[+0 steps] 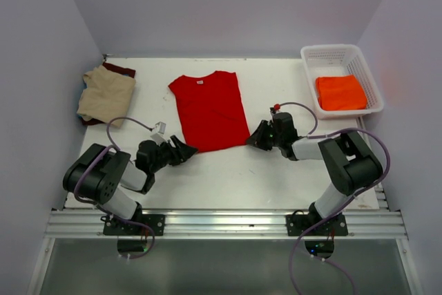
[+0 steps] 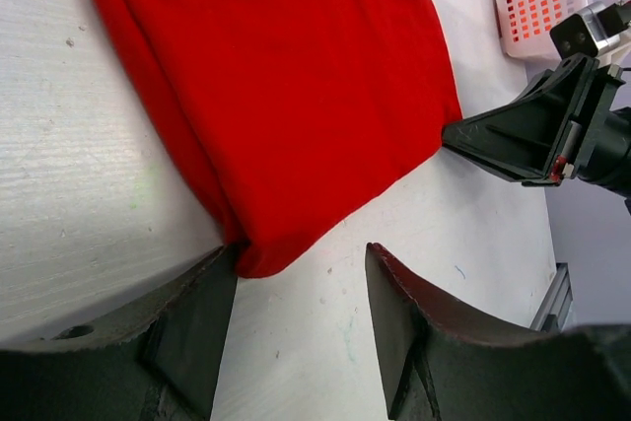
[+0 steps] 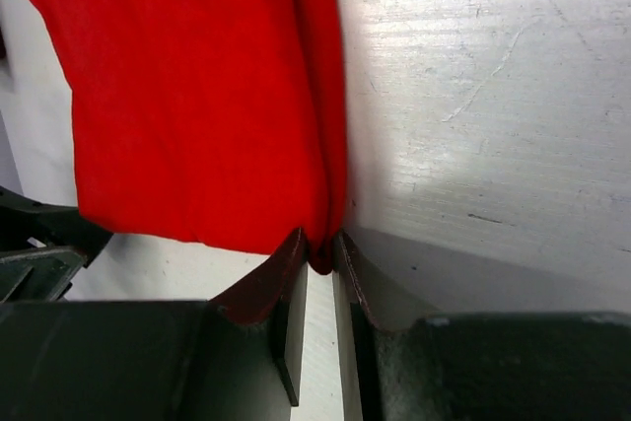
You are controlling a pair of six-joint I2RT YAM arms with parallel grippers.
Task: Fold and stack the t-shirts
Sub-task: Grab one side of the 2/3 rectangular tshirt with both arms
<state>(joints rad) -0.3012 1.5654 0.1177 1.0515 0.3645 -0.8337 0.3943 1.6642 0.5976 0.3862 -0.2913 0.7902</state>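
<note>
The bright red t-shirt [image 1: 209,109] lies flat in the middle of the table, sides folded in, neck label at the far end. My left gripper [image 1: 188,151] is open at its near left corner; the corner [image 2: 258,253] lies just inside the left finger [image 2: 187,327]. My right gripper [image 1: 254,138] is shut on the near right corner of the red shirt [image 3: 323,253], low on the table. A tan t-shirt [image 1: 106,94] lies folded on a dark maroon one [image 1: 121,70] at the far left. An orange t-shirt [image 1: 340,92] lies folded in the basket.
A white plastic basket [image 1: 359,60] stands at the far right of the white table [image 1: 228,177]. White walls close in the back and both sides. In the left wrist view the right gripper [image 2: 532,130] shows across the shirt's hem.
</note>
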